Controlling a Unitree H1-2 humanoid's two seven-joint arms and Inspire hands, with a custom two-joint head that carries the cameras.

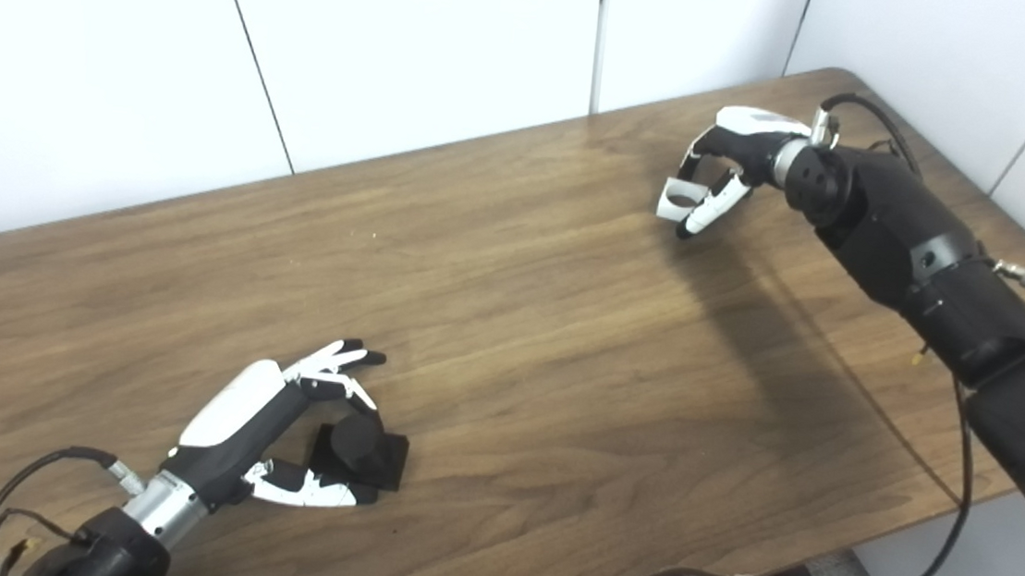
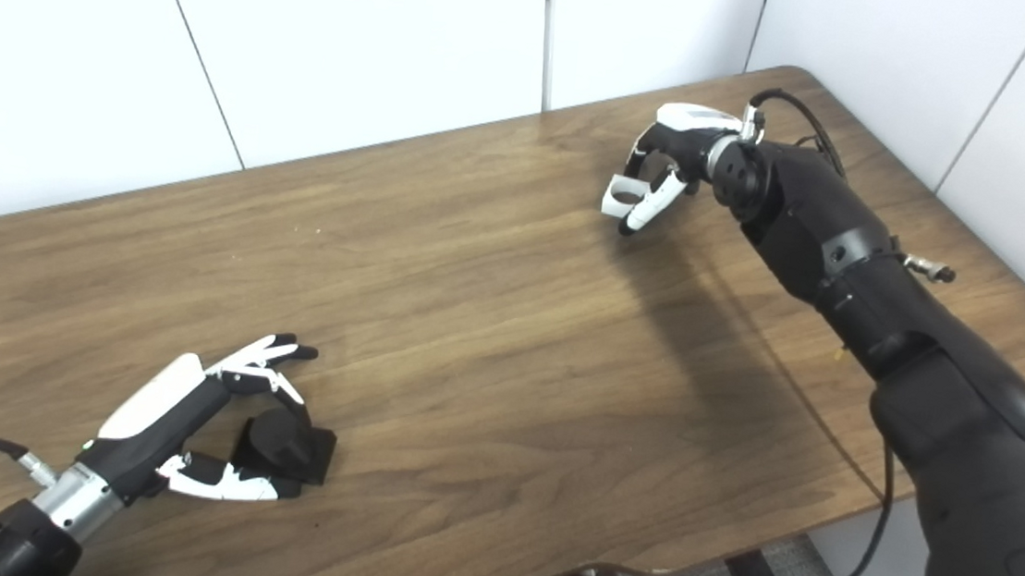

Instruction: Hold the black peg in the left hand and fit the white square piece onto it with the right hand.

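Wood table (white walls); left hand cups black peg; right hand pinches white piece.

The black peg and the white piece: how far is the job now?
Done: the right hand holds the white piece at the far side. In hand: the left hand is around the black peg, which rests on the table. Left: bringing them together and fitting.

I see bare wooden table between my left hand, low by the black peg near the front edge, and my right hand at the far right; the wall closes off the table's far edge.
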